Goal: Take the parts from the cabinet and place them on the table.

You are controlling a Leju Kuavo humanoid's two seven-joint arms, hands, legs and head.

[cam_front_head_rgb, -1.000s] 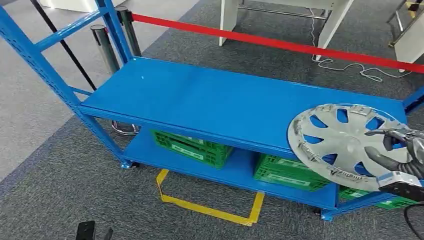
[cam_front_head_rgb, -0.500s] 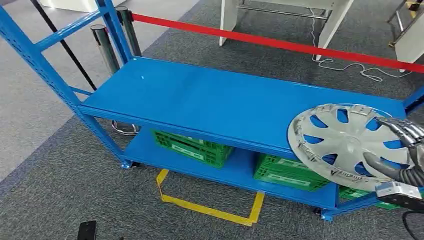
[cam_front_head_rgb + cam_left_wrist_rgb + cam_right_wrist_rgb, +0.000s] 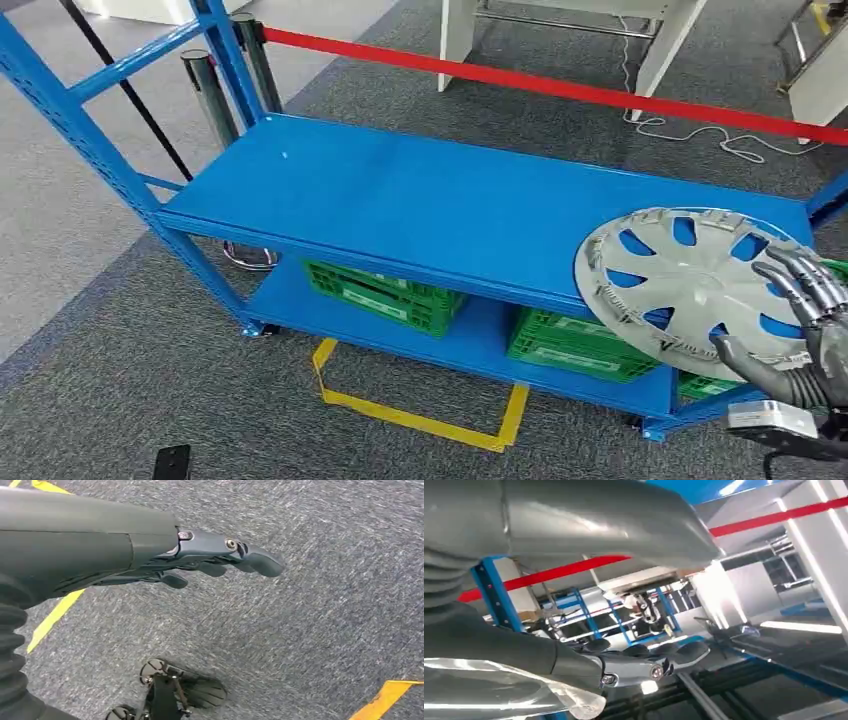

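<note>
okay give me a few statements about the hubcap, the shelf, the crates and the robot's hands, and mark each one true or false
1. The hubcap lies at the right end of the blue shelf. True.
2. The left hand holds a part. False: it holds nothing and hangs over the grey carpet.
3. Green crates sit on the lower shelf level. True.
4. The right hand is at the shelf's left end. False: it is at the hubcap's near right edge, fingers over the rim.
5. The rope behind the shelf is yellow. False: it is red.
</note>
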